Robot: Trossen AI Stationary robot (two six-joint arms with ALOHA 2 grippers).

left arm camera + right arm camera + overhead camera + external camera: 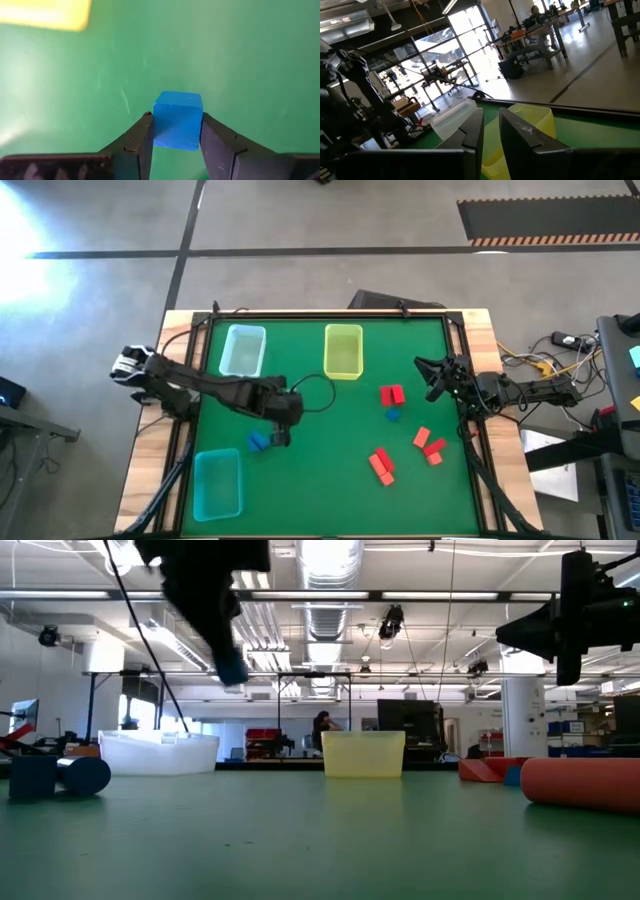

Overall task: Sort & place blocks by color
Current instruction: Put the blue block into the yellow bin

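One blue block [177, 120] is sitting clamped between the left gripper [277, 432] fingers above the green mat [330, 470]; a thin grip risks dropping it short of a tray. The right gripper [437, 377], nearly closed, is waiting at the table's edge.

An overhead camera looked straight down on the desk [320, 470]; a low one looked level across it. Wrist cameras sat close behind the jaws. All shared the yellow tray [343, 351].
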